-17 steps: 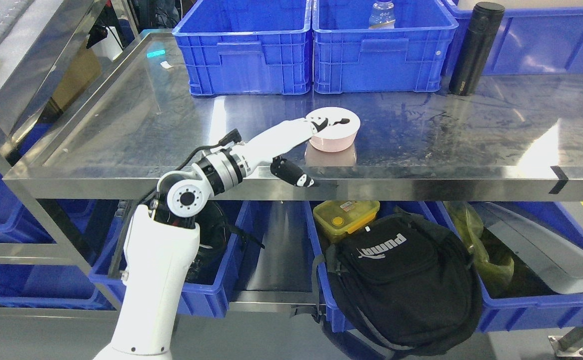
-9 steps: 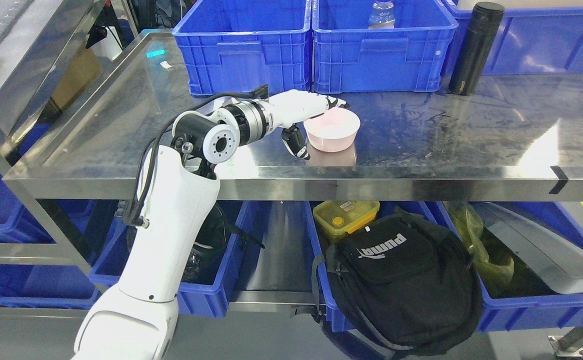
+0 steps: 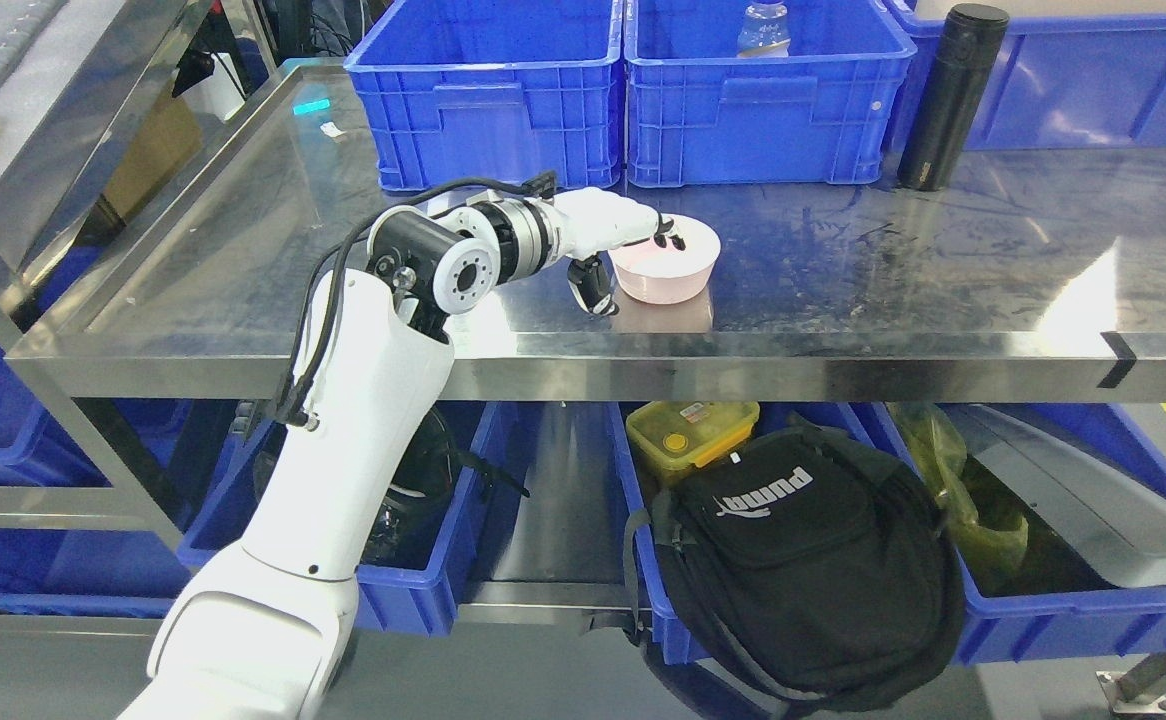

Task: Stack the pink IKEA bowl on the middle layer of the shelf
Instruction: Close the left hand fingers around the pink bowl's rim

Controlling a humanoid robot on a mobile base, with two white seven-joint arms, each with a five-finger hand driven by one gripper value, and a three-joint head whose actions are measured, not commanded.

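Note:
The pink bowl (image 3: 675, 274) stands upright on the steel shelf surface (image 3: 843, 290), near its front edge, about mid-width. My left hand (image 3: 633, 266) reaches in from the left and sits on the bowl's left rim. Its fingers (image 3: 667, 238) curl over the rim into the bowl, while the black thumb (image 3: 593, 290) points down along the outer wall. The bowl rests flat on the steel. Only this single pink bowl shows. My right arm is out of view.
Two blue crates (image 3: 488, 100) (image 3: 758, 105) stand right behind the bowl, one holding a bottle (image 3: 765, 28). A black flask (image 3: 948, 95) stands at the back right. Below the shelf lie a black backpack (image 3: 803, 560), a yellow lunch box (image 3: 691, 432) and blue bins (image 3: 413, 590).
My left arm moved across toward the bowl and came down a little. The hand turned at the bowl's left rim, and its fingers closed a little. The bowl stayed put.

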